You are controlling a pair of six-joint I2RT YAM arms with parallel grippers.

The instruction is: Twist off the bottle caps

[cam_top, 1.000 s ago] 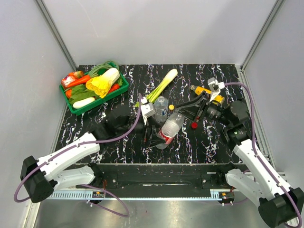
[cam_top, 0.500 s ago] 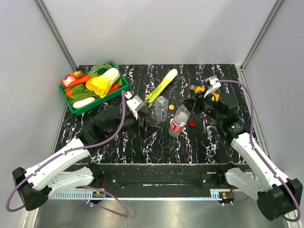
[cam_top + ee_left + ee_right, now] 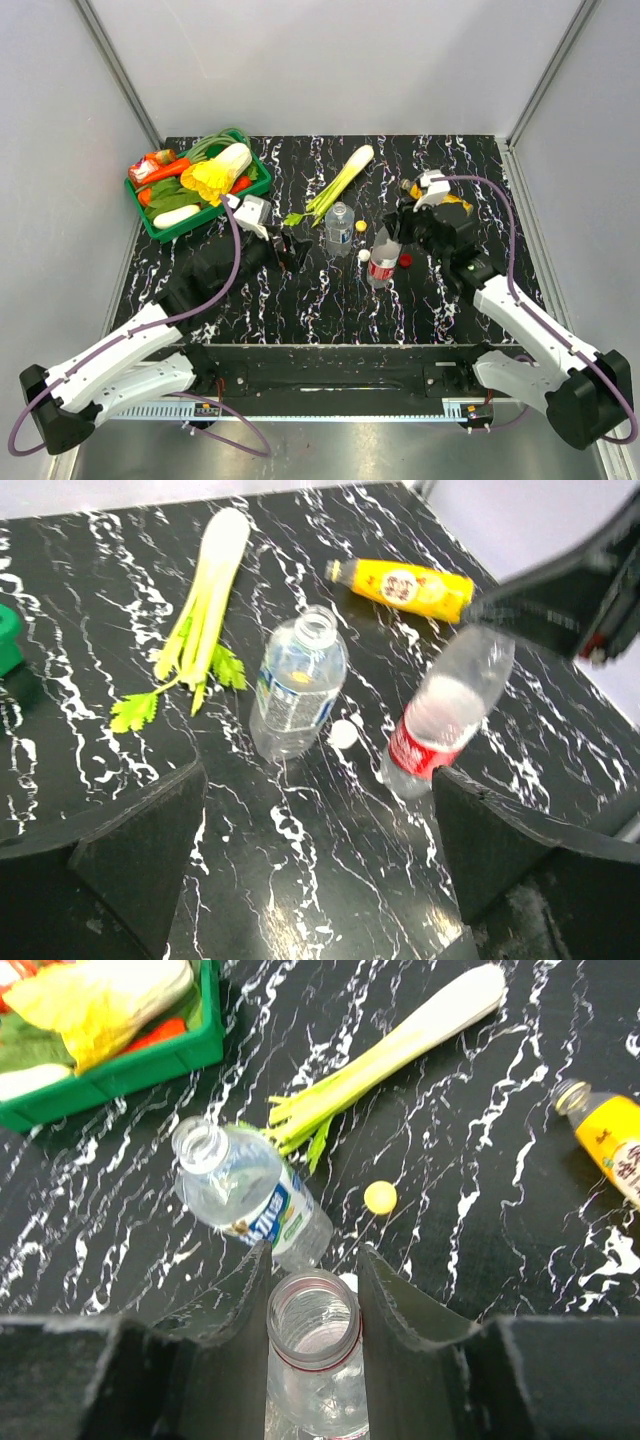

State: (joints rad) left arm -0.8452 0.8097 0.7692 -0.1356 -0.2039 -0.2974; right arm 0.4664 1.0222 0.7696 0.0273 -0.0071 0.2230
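The right fingers (image 3: 395,1300) are clamped on the neck of the red-label bottle (image 3: 312,1332), one on each side just under its open mouth. A second ago this bottle hung slanted between the two arms near the middle of the worktop (image 3: 470,160). Now it is nearly upright, leaning a little, and its base looks to rest on the worktop just right of the blue-label bottle (image 3: 339,226).

The left fingers (image 3: 140,850) are wide apart and hold nothing. They have drawn back to the left, well away from the bottle they were next to a second ago.

The blue-label bottle stands open-mouthed, with the celery (image 3: 340,182) just behind it. The orange bottle (image 3: 405,585) lies on its side further back. Its neck seems bare too, though that is hard to be sure of.

Three loose caps lie around the bottles: a yellow cap (image 3: 380,1197), a white cap (image 3: 343,734) and a red cap (image 3: 406,261).

I judge the unscrewing done, or nearly so. The right arm only has to let go of its bottle without tipping it.
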